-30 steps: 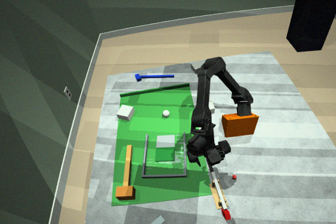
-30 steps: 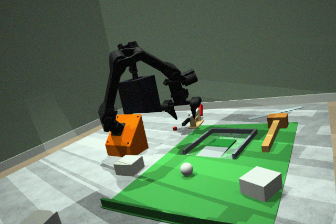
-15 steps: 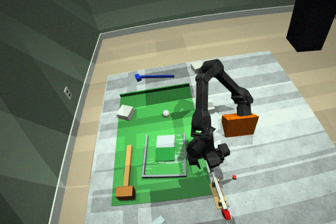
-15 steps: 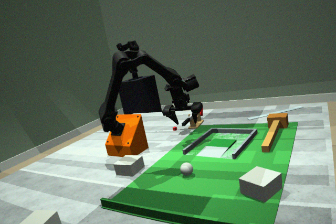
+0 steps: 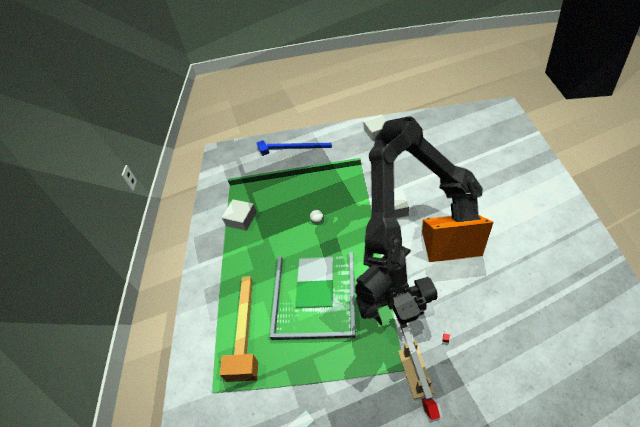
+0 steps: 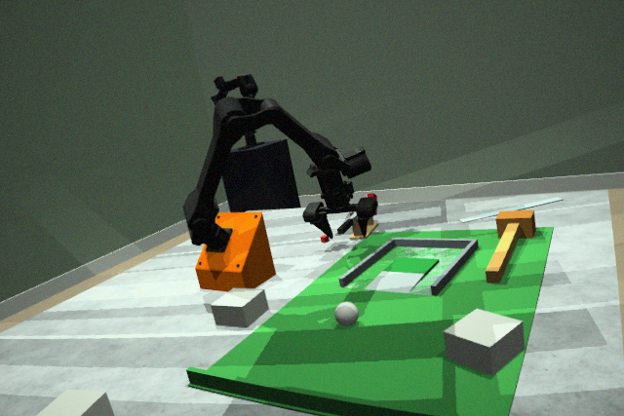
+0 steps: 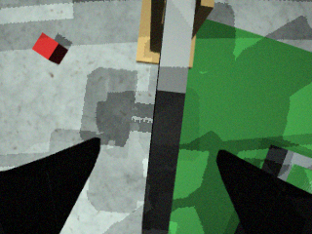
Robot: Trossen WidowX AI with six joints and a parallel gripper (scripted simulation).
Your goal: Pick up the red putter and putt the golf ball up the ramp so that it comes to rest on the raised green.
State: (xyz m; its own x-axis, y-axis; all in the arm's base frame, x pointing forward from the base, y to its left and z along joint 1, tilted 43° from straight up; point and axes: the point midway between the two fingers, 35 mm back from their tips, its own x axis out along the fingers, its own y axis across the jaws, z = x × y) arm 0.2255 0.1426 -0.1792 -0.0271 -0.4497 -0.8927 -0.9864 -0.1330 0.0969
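The red putter rests on a wooden stand [image 5: 412, 379] [image 7: 146, 55] beside the mat's corner. Its red head [image 5: 430, 408] [image 6: 371, 196] is at the far end, and its grey shaft [image 7: 176, 39] leads to a black grip [image 7: 166, 141]. My gripper [image 6: 347, 236] [image 7: 160, 149] is open and empty, pointing down above the grip, which runs between the fingertips in the wrist view. The arm hides the grip in the top view. The white golf ball [image 5: 316, 216] [image 6: 346, 314] lies on the green mat. The pale ramp [image 5: 315, 269] [image 6: 395, 282] leads to the raised green [image 5: 314, 294] [image 6: 413, 264].
A grey rail [image 5: 312, 336] [image 6: 455, 268] surrounds the raised green on three sides. An orange mallet-shaped block [image 5: 242, 313] [image 6: 505, 250] and a white block [image 5: 238, 214] [image 6: 484, 341] stand on the mat. A small red cube [image 5: 446, 337] [image 7: 43, 46] lies near the stand. A blue putter [image 5: 297, 145] lies beyond the mat.
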